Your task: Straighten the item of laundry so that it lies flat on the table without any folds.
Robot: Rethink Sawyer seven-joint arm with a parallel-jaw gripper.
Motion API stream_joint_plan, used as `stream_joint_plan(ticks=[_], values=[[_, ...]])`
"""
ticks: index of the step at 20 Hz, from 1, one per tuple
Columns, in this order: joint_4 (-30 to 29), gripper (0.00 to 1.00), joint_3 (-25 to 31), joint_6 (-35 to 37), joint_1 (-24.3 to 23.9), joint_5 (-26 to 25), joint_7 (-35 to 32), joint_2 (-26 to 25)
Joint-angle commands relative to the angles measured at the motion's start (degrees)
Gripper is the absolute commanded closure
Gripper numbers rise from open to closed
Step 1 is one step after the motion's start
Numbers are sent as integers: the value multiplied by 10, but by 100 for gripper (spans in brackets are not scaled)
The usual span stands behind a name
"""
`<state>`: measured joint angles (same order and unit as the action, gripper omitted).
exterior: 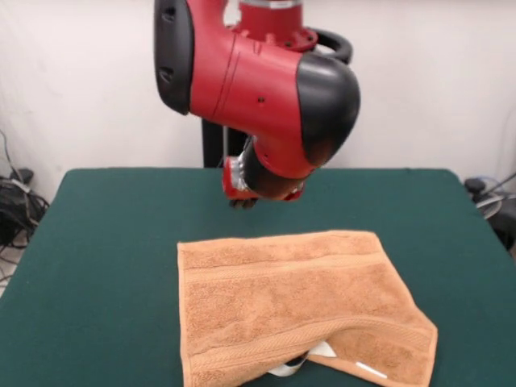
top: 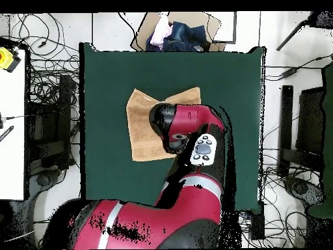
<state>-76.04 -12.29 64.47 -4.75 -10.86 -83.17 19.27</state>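
Note:
The item of laundry [exterior: 290, 302] is an orange-tan towel lying on the green table [exterior: 105, 242], towards its near edge in the front view. Its near right corner is folded and lifted, and a white label [exterior: 322, 351] shows underneath it. My gripper [exterior: 242, 200] hangs low just beyond the towel's far edge, mostly hidden under the red wrist. In the overhead view the arm covers the right part of the towel [top: 143, 124], and the gripper itself is hidden there.
A cardboard box [top: 179, 32] with clothes in it sits beyond the table's far edge in the overhead view. Cables lie on the floor on both sides. A white surface with a yellow object [top: 6, 58] stands at the left.

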Motion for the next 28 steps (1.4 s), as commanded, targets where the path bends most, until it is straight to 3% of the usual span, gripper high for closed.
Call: stream_joint_plan(ticks=[1, 8, 11, 16, 22, 28], values=[[6, 100, 7, 36, 9, -18, -85, -25], [1, 100, 12, 54, 6, -14, -70, 3], [-22, 100, 27, -9, -5, 6, -75, 33], [-13, 100, 31, -7, -7, 2, -75, 25], [-51, 100, 48, -79, -21, 22, -79, 62], [-67, 100, 54, -131, -25, 21, -85, 61]])
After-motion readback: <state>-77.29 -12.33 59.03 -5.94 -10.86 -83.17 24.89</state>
